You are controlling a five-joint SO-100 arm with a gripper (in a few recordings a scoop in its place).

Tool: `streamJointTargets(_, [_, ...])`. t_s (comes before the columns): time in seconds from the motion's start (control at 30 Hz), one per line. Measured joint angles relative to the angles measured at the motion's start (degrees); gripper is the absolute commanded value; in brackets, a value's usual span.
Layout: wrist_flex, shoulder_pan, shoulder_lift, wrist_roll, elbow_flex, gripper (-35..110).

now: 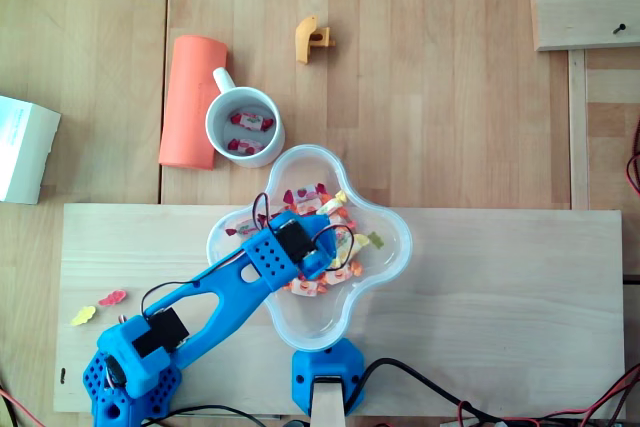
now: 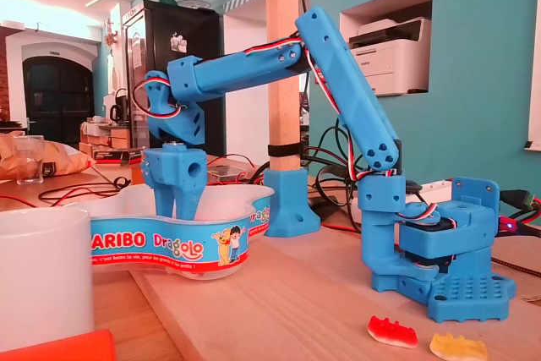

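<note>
Spanning the near half of the table, the board (image 1: 500,297) carries most of the action. The arm (image 1: 215,302) stands at the board's near left corner in the overhead view. It folds far and right with the elbow high, so the wrist drops plumb over the bowl (image 1: 406,247). That bowl, clear and clover-shaped, sits mid-board, seemingly placed within easy reach.

Beyond it, off the board, an orange roll (image 1: 190,97) lies flat with the mug (image 1: 213,137) right against its right side. The mug stands just beside the bowl's far left lobe.

Now the gripper (image 2: 183,211): it points straight down, tips below the rim, in among the sweets (image 1: 345,269) heaped in the bowl's middle. Two more lie in the mug. The fingers look close together in the fixed view, but I cannot tell whether they pinch a sweet or merely sit in the pile, because the bowl wall hides the tips.

Two loose gummies (image 1: 112,297) lie on the board left of the arm, well apart from the bowl.
</note>
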Motion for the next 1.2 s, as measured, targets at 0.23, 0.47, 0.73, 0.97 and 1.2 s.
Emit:
streamJointTargets(0.23, [0.00, 0.00, 0.00, 0.00, 0.00, 19])
streamJointTargets(0.47, [0.00, 0.00, 0.00, 0.88, 0.18, 19])
streamJointTargets(0.73, [0.09, 0.26, 0.00, 0.88, 0.18, 17])
streamJointTargets(0.97, [0.00, 0.88, 0.00, 0.88, 0.18, 6])
streamJointTargets(1.2, [-0.18, 0.88, 0.00, 0.88, 0.18, 5])
